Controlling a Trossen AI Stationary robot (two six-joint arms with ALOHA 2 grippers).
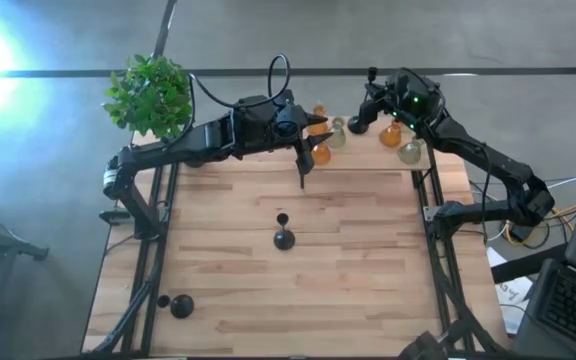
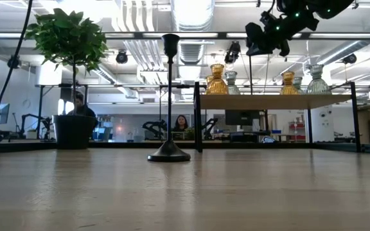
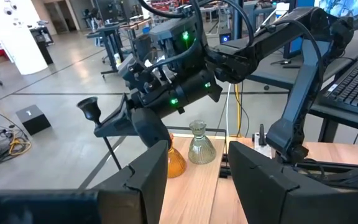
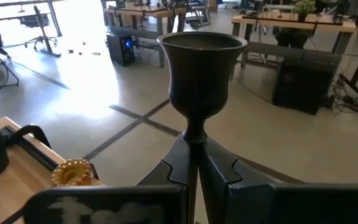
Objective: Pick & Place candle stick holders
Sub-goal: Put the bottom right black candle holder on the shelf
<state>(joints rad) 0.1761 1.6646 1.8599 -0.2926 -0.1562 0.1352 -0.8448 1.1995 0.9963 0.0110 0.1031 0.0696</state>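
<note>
On the wooden plank table (image 1: 298,290), a raised shelf (image 2: 275,101) at 12 o'clock carries amber glass holders (image 2: 216,79) and ribbed clear ones (image 2: 317,79). Right gripper (image 4: 194,163): fingers fully closed on the thin stem of a matte black goblet-shaped holder (image 4: 199,78), lifted above the shelf. Left gripper (image 3: 194,168): jaws partly open, holding nothing, near the shelf. Another black holder (image 1: 284,234) stands upright at table centre.

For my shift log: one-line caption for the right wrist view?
Right gripper shut on the thin stem of a black candle stick holder, cup upright, an amber holder beside.
</note>
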